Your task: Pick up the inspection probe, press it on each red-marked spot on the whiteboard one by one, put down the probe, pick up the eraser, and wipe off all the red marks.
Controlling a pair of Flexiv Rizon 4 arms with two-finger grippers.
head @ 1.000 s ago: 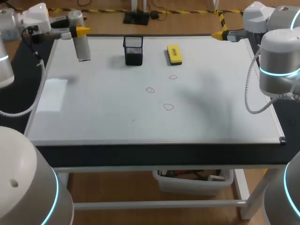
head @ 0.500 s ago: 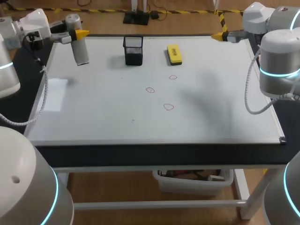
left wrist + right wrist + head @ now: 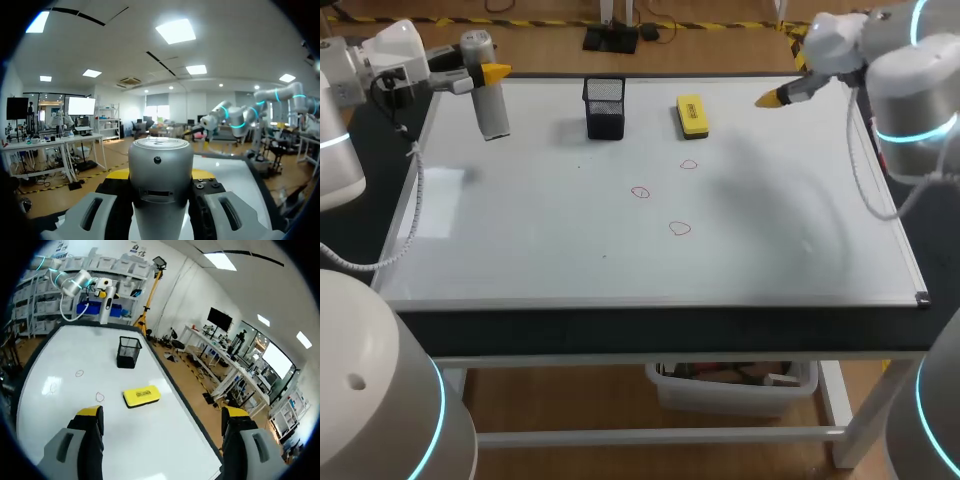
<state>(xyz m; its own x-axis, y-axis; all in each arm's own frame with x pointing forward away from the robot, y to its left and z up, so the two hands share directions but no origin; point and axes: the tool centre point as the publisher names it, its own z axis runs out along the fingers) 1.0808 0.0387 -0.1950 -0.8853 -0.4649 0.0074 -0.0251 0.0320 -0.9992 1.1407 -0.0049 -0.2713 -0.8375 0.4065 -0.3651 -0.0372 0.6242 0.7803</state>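
Observation:
The inspection probe (image 3: 490, 95), a silver-grey cylinder, hangs above the whiteboard's (image 3: 520, 250) far left corner. My left gripper (image 3: 483, 72) is shut on it. In the left wrist view the probe (image 3: 161, 170) stands upright between the two fingers. A yellow eraser (image 3: 692, 115) lies at the far middle of the board. Three red marks (image 3: 689, 164) (image 3: 640, 192) (image 3: 680, 228) are drawn near the centre. My right gripper (image 3: 776, 97) hovers open and empty over the far right of the board, to the right of the eraser (image 3: 142, 396), which lies ahead of its fingers (image 3: 91, 413).
A black mesh holder (image 3: 605, 108) stands just left of the eraser, also seen as the mesh holder (image 3: 128, 352) beyond the eraser in the right wrist view. The board's raised frame (image 3: 660, 306) runs along the near edge.
My right arm has swung in from the far right corner over the board, toward the eraser. The left arm shifted slightly left with the probe, then held still.

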